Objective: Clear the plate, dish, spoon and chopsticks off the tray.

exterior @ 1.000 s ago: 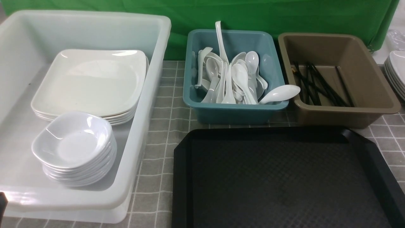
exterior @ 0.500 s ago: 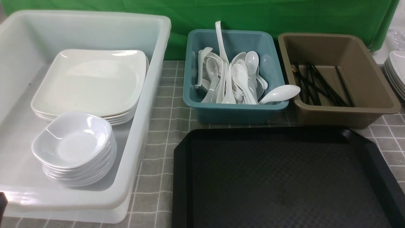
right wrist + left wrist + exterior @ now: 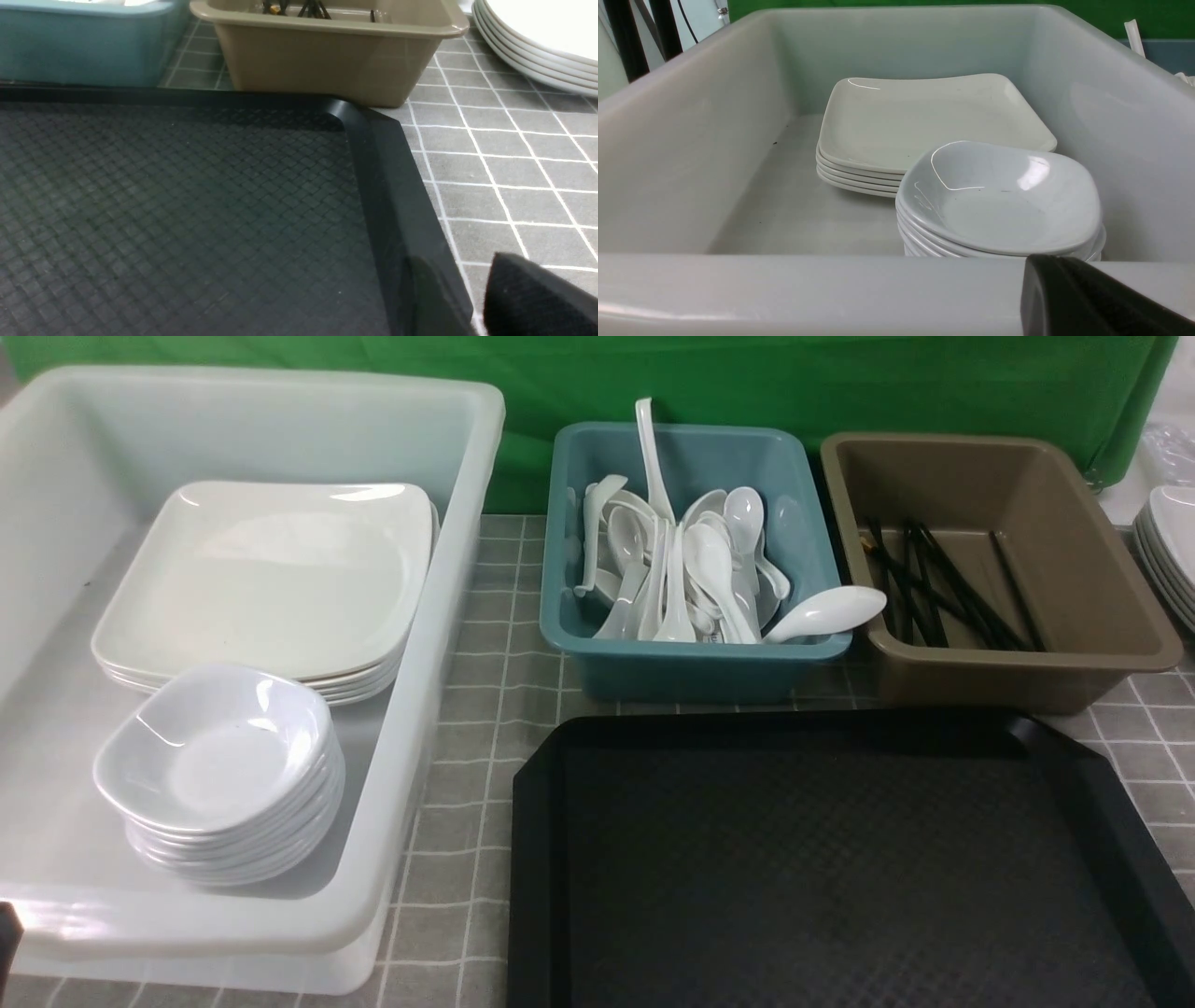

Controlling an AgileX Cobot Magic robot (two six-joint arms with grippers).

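Observation:
The black tray [image 3: 747, 723] lies bare at the front right, with nothing on its textured floor [image 3: 187, 210]. Large white plates [image 3: 271, 579] are stacked in the white bin [image 3: 448, 644], and a stack of small deep dishes [image 3: 219, 756] stands in front of them. White spoons [image 3: 709, 569] fill the teal bin [image 3: 691, 667]; one spoon [image 3: 826, 611] hangs over its rim. Black chopsticks [image 3: 943, 583] lie in the brown bin [image 3: 1018, 681]. My left gripper [image 3: 1036, 270] is shut and empty, just outside the white bin's near wall. My right gripper [image 3: 455, 280] is open and empty above the tray's right rim.
A further stack of white plates [image 3: 1167, 551] sits at the table's far right edge, beyond the brown bin. A grey checked cloth [image 3: 476, 728] covers the table. A green backdrop hangs behind the bins.

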